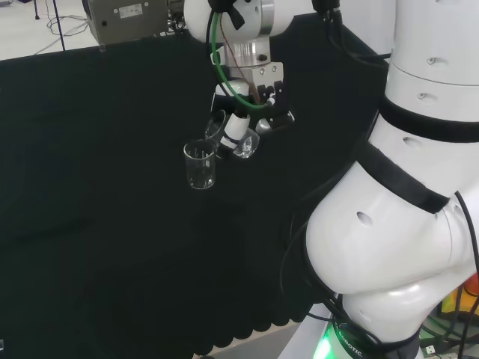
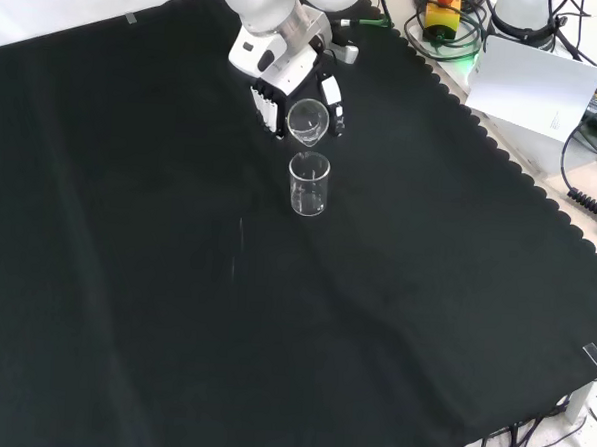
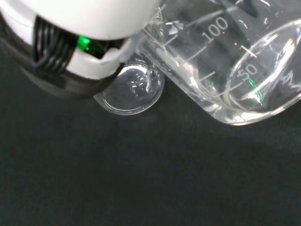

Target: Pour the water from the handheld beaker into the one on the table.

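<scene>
Two clear beakers on view, both toward the far side of the worktop (image 2: 154, 306) in the front view, nearer its top edge than its bottom. Black cloth lies bare across the whole lower half and left of that view; wide open room there. The scalloped right edge of the cloth runs diagonally, well apart from the glassware. Beyond that edge: a white sheet (image 2: 534, 94), cables (image 2: 591, 189) and an orange-topped device (image 2: 442, 11), all off the worktop.

Standing beaker (image 2: 309, 184) sits upright on the cloth. No water level can be made out in it. In the head view it stands just left of and below the hand, with clear cloth on its left and near sides.

Handheld beaker (image 2: 308, 121) is tilted, mouth turned toward the front camera, its lip directly above the standing beaker's rim. Contact between the two cannot be told. The wrist view shows its graduated wall close up, lying steeply over, and the standing beaker's round mouth below.

Hand (image 2: 275, 92) comes in from the top edge in the front view, fingers curled round the handheld beaker. The arm's white links (image 1: 404, 187) take up the head view's right side, near the cloth's near edge.
</scene>
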